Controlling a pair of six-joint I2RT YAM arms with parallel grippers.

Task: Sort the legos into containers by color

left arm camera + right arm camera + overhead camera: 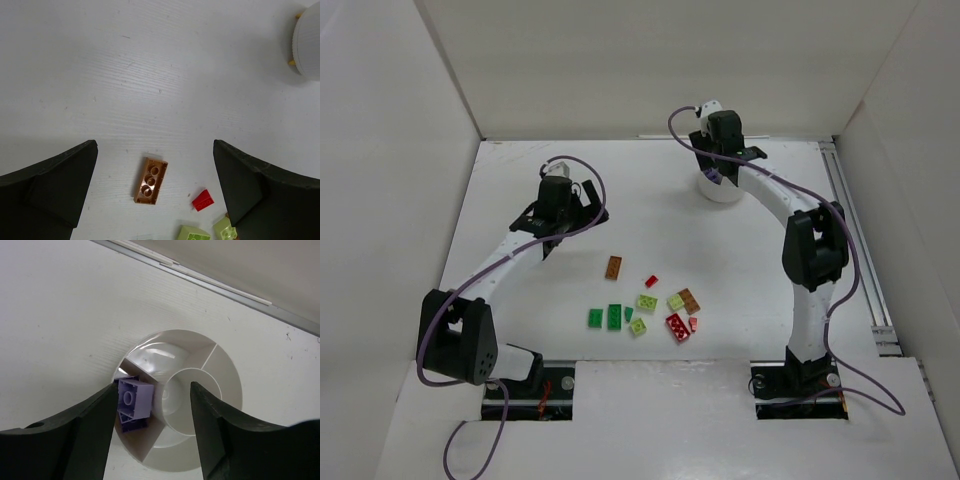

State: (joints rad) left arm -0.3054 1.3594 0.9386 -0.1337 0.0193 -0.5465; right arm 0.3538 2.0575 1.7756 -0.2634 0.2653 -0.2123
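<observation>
The right gripper (152, 386) hangs over the white dish (720, 192) near the far edge of the tabletop (520, 180), closing off the way in from above. Loose legos (645, 305) crowd the middle of the near edge, an orange-brown brick (150, 180) lying apart toward the left gripper (154, 142). Open surface runs along the left edge; a rail (866, 260) lines the right.

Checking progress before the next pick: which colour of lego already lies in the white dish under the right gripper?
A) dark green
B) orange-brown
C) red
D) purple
D: the right wrist view shows purple legos lying in one wedge compartment of the dish.
</observation>
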